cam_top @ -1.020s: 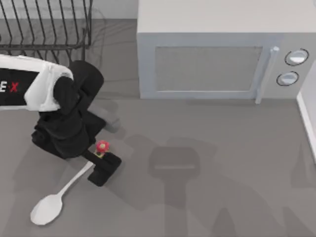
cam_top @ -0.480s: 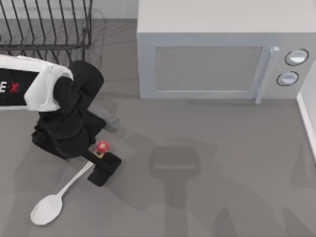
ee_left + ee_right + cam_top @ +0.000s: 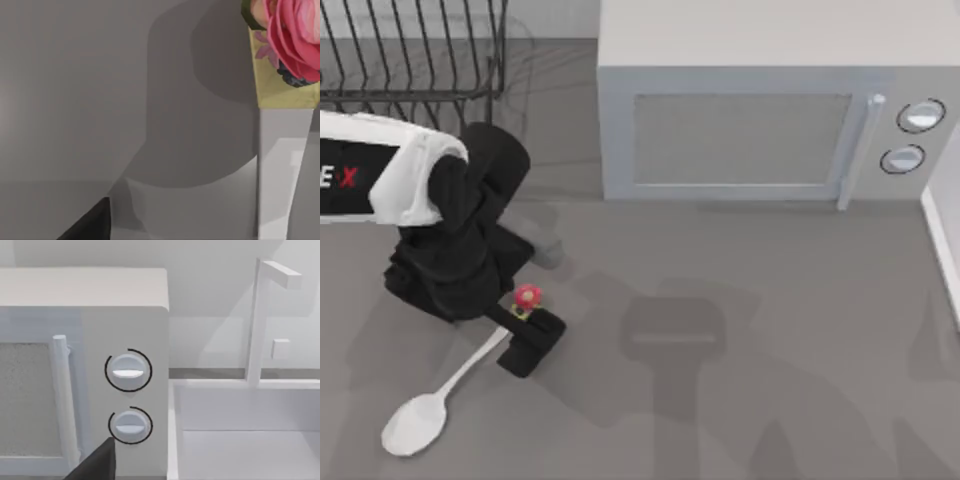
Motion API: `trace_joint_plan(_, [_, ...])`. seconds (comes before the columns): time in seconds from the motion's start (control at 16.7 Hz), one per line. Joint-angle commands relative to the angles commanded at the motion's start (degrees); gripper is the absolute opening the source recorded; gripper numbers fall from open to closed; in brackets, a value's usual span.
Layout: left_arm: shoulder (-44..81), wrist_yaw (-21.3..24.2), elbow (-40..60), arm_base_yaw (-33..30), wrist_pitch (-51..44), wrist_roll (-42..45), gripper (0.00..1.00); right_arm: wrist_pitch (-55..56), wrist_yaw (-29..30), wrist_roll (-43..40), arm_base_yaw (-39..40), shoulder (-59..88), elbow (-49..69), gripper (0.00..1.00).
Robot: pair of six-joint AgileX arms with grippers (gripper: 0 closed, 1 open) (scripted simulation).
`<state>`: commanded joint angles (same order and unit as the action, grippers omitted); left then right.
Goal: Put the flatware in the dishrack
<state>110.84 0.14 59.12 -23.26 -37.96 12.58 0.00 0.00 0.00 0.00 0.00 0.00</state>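
Nothing has moved: left jaws [image 3: 523, 322] stay open by the spoon [image 3: 420, 418] handle, near its knob; lining up and closing on it comes next.

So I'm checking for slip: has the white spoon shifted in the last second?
No. The white spoon with the red-and-yellow knob lies where it was, at the same spot relative to the grey boxy microwave.

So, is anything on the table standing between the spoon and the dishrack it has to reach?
Nothing on the table does. The left gripper is at the spoon's handle near the knob; between there and the dishrack at the table's back left is just the left arm's own body.
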Motion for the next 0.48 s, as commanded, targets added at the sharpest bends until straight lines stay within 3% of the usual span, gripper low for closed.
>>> trace_joint_plan(0.48, [-3.43, 0.46, 1.99, 0.00, -3.22, -0.05, 0.00, 0.00, 0.00, 0.00, 0.00, 0.00, 0.00, 1.00])
